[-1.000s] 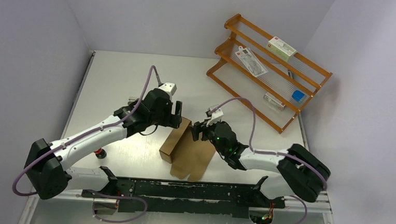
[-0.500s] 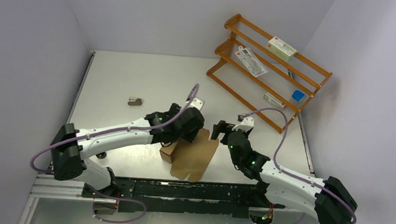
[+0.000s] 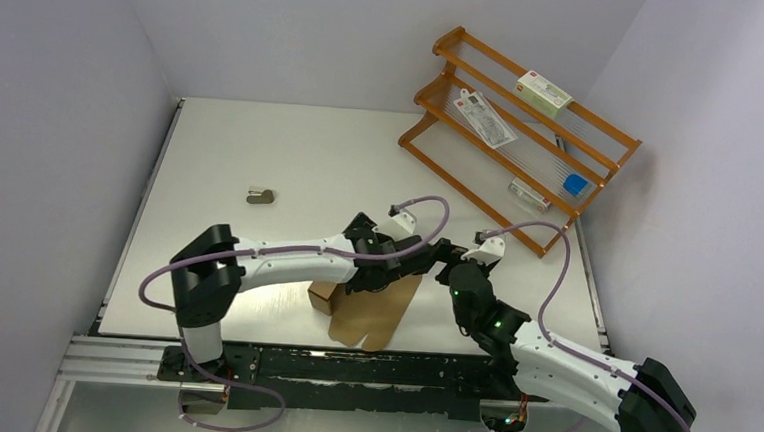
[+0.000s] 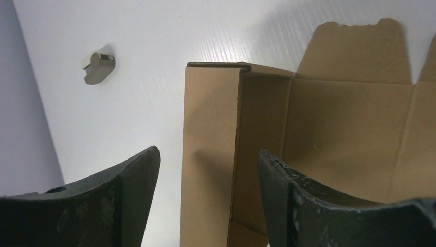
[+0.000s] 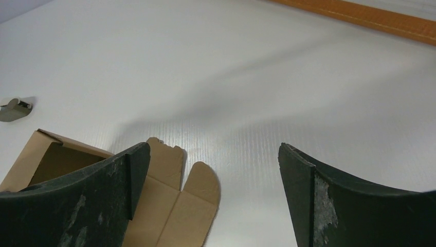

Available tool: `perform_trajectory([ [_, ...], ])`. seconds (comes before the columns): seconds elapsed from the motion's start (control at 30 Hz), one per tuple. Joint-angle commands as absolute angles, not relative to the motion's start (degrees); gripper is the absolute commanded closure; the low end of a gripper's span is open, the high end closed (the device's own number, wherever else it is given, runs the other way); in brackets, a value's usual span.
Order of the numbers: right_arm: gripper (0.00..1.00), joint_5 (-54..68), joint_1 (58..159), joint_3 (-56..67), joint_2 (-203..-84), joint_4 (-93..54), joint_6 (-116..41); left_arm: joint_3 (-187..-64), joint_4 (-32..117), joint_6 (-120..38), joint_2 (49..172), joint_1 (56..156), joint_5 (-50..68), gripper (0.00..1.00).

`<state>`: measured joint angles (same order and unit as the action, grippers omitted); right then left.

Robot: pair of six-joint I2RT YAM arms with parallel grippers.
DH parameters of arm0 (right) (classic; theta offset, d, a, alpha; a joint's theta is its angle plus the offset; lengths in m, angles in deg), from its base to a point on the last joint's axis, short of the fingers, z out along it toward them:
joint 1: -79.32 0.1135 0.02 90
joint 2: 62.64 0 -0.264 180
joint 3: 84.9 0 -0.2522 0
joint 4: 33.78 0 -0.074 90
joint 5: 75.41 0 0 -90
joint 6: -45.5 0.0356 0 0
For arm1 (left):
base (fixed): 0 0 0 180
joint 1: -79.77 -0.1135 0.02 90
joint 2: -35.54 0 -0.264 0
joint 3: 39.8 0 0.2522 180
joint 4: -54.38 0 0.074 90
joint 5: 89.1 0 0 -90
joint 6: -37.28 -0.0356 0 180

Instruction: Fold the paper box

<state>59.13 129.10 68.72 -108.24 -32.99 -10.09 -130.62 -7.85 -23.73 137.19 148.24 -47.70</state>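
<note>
My left end effector [image 4: 207, 157] and right end effector [image 5: 213, 147] both hang released by the paper box [image 3: 367, 305]. An orange rack [image 3: 441, 165] of packets [image 3: 544, 91], print unreadable, and a small grey piece [image 3: 259, 195] lie well apart.

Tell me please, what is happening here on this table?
The robot is folding a brown paper box. It is half formed: one side stands up as walls, and the lid flap lies flat on the table. The left pincer is open over a raised wall. The right pincer is open beside it, holding nothing.
</note>
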Motion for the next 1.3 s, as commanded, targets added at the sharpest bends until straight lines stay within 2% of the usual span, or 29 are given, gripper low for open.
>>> perform_trajectory([
  [0.0, 0.0, 61.1, 128.6, 69.4, -108.8, -34.1, -8.7, -134.2, -12.8, -22.3, 140.7, 149.1, -54.5, 0.29],
  [0.1, 0.0, 60.9, 128.5, 69.5, -108.6, -34.3, -8.7, -135.2, -14.7, -21.7, 142.6, 149.1, -56.1, 0.37],
  [0.2, 0.0, 61.0, 128.3, 69.8, -107.7, -34.3, -8.8, -136.1, -16.2, -20.8, 144.4, 149.3, -57.3, 0.5],
  [0.3, 0.0, 60.7, 128.2, 70.2, -107.0, -34.6, -9.0, -137.1, -17.7, -19.7, 145.3, 149.7, -58.6, 0.59],
  [0.67, 0.01, 57.8, 128.1, 68.7, -106.7, -33.8, -11.0, -130.7, -13.4, -21.1, 137.7, 147.1, -58.2, 0.9],
  [0.77, 0.01, 55.0, 128.1, 66.8, -106.0, -31.7, -12.2, -127.0, -9.1, -22.5, 133.5, 144.7, -54.6, 0.94],
  [1.0, 0.0, 45.1, 128.1, 53.3, -105.8, -16.8, -13.0, -117.4, 1.4, -22.8, 125.3, 138.0, -42.7, 0.95],
  [1.27, 0.0, 32.9, 128.1, 39.2, -116.5, -5.6, -13.0, -103.7, 17.0, -17.4, 117.7, 126.7, -25.4, 0.95],
])
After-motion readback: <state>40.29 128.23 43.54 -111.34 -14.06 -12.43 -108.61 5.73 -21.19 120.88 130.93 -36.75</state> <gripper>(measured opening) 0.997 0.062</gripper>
